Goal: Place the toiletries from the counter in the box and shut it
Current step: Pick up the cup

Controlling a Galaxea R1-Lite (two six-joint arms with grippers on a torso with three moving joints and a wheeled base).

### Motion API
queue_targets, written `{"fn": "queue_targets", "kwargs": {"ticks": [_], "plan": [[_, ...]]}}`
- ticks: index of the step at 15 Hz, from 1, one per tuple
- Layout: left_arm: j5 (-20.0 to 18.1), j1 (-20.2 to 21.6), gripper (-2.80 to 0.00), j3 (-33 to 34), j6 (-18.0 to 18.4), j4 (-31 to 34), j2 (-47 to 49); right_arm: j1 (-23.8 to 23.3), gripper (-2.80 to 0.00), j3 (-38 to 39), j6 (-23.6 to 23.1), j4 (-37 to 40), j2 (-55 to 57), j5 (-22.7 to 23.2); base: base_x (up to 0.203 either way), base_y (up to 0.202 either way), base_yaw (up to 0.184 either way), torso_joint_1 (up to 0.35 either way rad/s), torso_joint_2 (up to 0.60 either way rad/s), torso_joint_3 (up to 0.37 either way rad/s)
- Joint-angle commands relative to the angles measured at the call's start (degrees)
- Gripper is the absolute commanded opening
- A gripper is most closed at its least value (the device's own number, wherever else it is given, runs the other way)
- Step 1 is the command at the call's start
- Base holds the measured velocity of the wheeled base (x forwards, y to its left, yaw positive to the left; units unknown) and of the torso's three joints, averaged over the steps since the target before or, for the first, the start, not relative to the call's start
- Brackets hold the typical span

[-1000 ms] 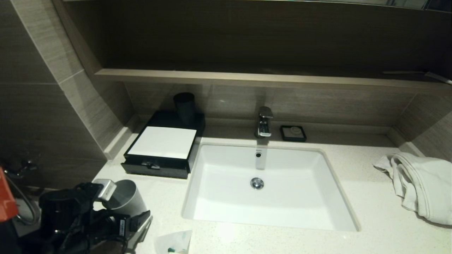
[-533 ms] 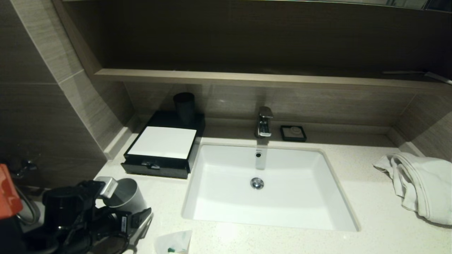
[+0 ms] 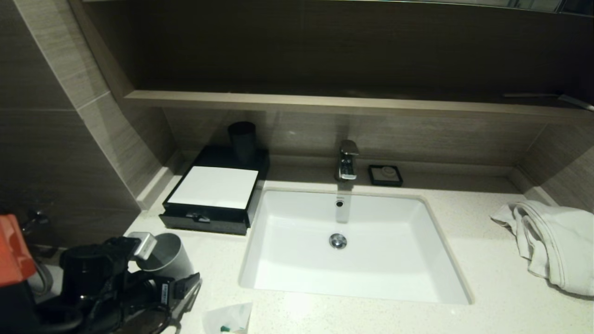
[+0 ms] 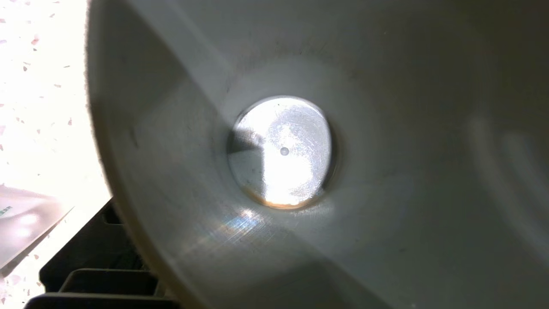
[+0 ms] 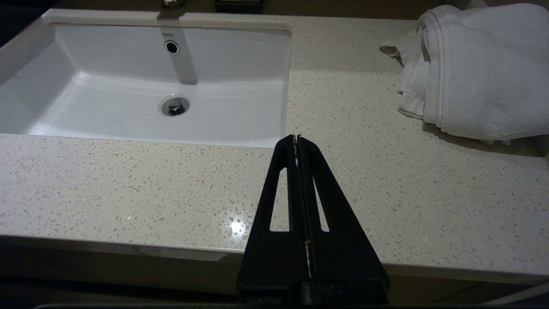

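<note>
One sachet (image 3: 229,319) lies on the counter (image 3: 464,260) at the near edge, left of the sink; it also shows in the left wrist view (image 4: 21,223). The black box (image 3: 211,188) with a white top stands at the back left, and its drawer front (image 3: 204,219) sits a little proud. My left gripper (image 3: 181,280) is at the near left, open at the rim of a tilted grey cup (image 3: 164,259). The cup's inside (image 4: 283,150) fills the left wrist view, with one black finger (image 4: 98,266) outside it. My right gripper (image 5: 296,138) is shut and empty over the counter's front edge, right of the sink.
A white sink (image 3: 343,246) with a chrome tap (image 3: 347,160) is set in the middle. A small black soap dish (image 3: 385,175) stands behind it. A black cup (image 3: 242,139) stands on the back of the box. A white towel (image 3: 552,241) lies at the right. A wooden shelf (image 3: 325,103) runs above.
My left arm has shifted slightly up and to the right, and the grey cup has moved with it. Nothing else has moved.
</note>
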Motion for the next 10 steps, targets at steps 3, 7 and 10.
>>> {"fn": "queue_targets", "kwargs": {"ticks": [3,7,10], "plan": [[0.7,0.0,0.00,0.0,0.0,-0.5,0.7,0.0,-2.80,0.0,0.0,0.0,0.0,0.0,0.000,0.000,0.000,0.000,0.00,0.000],[1.1,0.0,0.00,-0.3,-0.1,-0.5,0.9,0.0,-2.80,0.0,0.0,0.0,0.0,0.0,0.000,0.000,0.000,0.000,0.00,0.000],[1.1,0.0,0.00,-0.4,0.0,-0.6,1.0,0.0,-2.80,0.0,0.0,0.0,0.0,0.0,0.000,0.000,0.000,0.000,0.00,0.000]]}}
